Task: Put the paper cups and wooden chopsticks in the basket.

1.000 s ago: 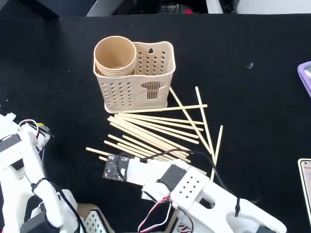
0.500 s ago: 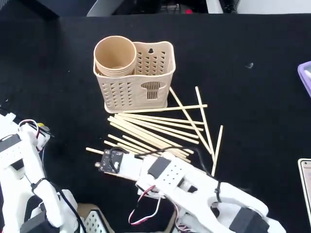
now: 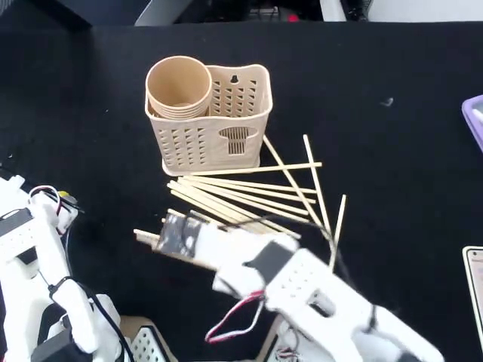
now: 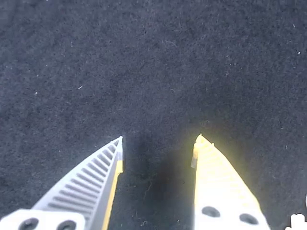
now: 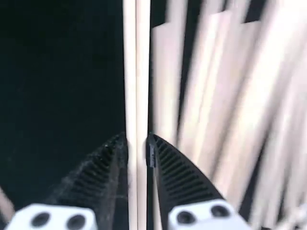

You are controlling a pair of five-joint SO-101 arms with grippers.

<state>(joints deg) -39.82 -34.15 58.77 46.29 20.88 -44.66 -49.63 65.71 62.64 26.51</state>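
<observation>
Done with the cups (image 3: 179,87): stacked and standing upright in one end of the basket (image 3: 204,143). Not so with the chopsticks (image 3: 249,200): none visibly inside, all lying flat on the black surface (image 3: 392,166) just in front of the basket, a few fanned out to one side. Clamped between the right jaws, two sticks (image 5: 136,72) at the near edge of the pile, low over the surface. Parted and empty, the left jaws, over bare surface away from the pile. Roughly half finished by this reckoning, with every stick yet to go in.
</observation>
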